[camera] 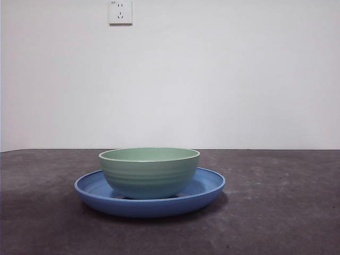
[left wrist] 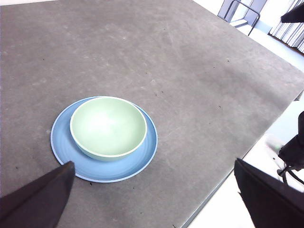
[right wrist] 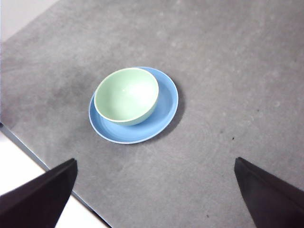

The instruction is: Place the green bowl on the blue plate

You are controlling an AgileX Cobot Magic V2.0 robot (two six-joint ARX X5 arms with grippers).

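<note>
The green bowl [camera: 149, 172] sits upright inside the blue plate [camera: 210, 187] on the grey tabletop [camera: 287, 212], apparently delivered as intended, while the left tool [left wrist: 154, 199] and right tool [right wrist: 154, 199] hang wide-spread and empty well above.

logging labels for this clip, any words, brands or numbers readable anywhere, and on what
No text can be read in any view.
Wall socket: a tiny mark at its top left corner, too small to read.
Green bowl: no print or label showing.
Blue plate: no print or label showing.
Table: bare of lettering.
</note>
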